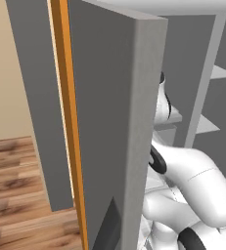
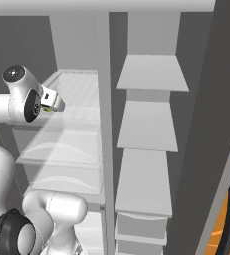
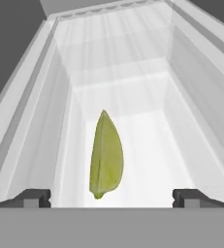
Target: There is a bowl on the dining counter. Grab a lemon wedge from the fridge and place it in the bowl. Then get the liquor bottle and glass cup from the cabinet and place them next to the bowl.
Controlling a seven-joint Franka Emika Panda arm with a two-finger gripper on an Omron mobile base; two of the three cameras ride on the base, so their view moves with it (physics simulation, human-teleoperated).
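Pincer [image 3: 111,196] open wide in the hand view, its two dark tips [image 3: 32,197] standing far apart at the bottom with nothing between them. Just ahead lies the lemon wedge [image 3: 106,156], alone on the pale floor of a white fridge tray [image 3: 191,111]. The wedge is a slim, yellow-green sliver; its long axis runs up and down this picture, along the tray's length, with the sharp tip pointing away from the hand and the blunter end toward it. It sits a little left of the midline between the tips, apart from both side walls.

Right base view: the arm reaches into the fridge's left half, and the hand [image 2: 51,101] hangs above the translucent trays [image 2: 61,149] stacked on that side. A speck of yellow-green shows by the hand, too small to call. Door shelves [image 2: 149,124] stand to the right, bare.

Left base view: the grey fridge door [image 1: 114,122] with an orange edge [image 1: 68,112] blocks most of the scene — behind it the white arm [image 1: 192,180] bends toward the shelves.

My judgement: the first step is in hand — fetching the wedge — and the grasp is not yet made. The next move calls for shifting slightly left, going down until the tips straddle the wedge across its narrow width, then closing gently, since so thin a piece could slip or tip.
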